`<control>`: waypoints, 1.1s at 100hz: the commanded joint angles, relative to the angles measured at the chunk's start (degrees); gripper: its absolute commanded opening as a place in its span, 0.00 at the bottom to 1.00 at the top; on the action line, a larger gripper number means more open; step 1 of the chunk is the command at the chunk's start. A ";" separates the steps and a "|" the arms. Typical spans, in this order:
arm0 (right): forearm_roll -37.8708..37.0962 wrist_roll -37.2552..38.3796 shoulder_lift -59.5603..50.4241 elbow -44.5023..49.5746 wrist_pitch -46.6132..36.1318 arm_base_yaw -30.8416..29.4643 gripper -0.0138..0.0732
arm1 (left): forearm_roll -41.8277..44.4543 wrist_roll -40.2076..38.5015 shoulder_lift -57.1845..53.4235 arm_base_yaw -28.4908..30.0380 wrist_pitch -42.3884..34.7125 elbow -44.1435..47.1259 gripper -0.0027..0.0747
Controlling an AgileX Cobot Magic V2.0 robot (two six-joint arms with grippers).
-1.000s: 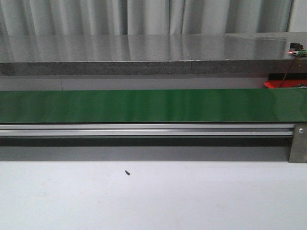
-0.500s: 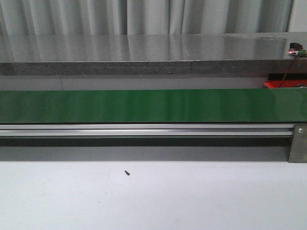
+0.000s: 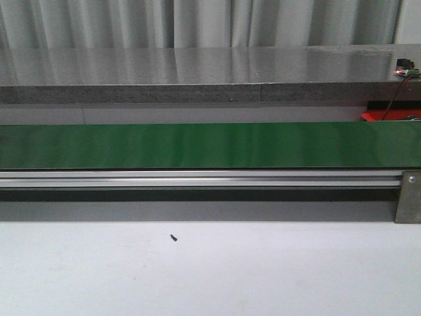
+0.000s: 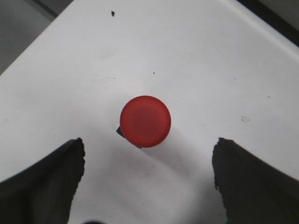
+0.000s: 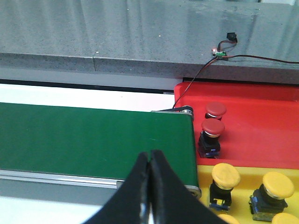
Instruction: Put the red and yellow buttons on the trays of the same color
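In the front view, near to far: a white table (image 3: 210, 276) fills the lower part of the frame, with a small dark speck (image 3: 174, 237) left of centre. Beyond it an aluminium rail (image 3: 197, 178) runs the full width, then the green belt (image 3: 197, 145), bare. A bit of the red tray (image 3: 388, 115) shows at the right edge behind the belt, then a grey stone ledge (image 3: 197, 72) and curtains (image 3: 197, 23) at the top. Neither arm shows here.

In the left wrist view, the left gripper (image 4: 147, 179) has its fingers (image 4: 44, 179) spread wide apart in the lower corners, holding nothing. A red button (image 4: 145, 121) stands on the white table at frame centre, between the fingers and clear of both.

In the right wrist view, the right gripper (image 5: 150, 186) at lower centre has its fingers pressed together on nothing, over the belt's end. At lower right lies a yellow tray (image 5: 243, 175) with yellow buttons (image 5: 225, 176); above it the red tray carries two red buttons (image 5: 213, 127).
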 commanded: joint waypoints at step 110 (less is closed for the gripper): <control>0.33 -0.56 0.15 -1.41 -4.48 0.09 0.08 | -2.21 1.68 1.53 0.13 -2.86 -5.00 0.20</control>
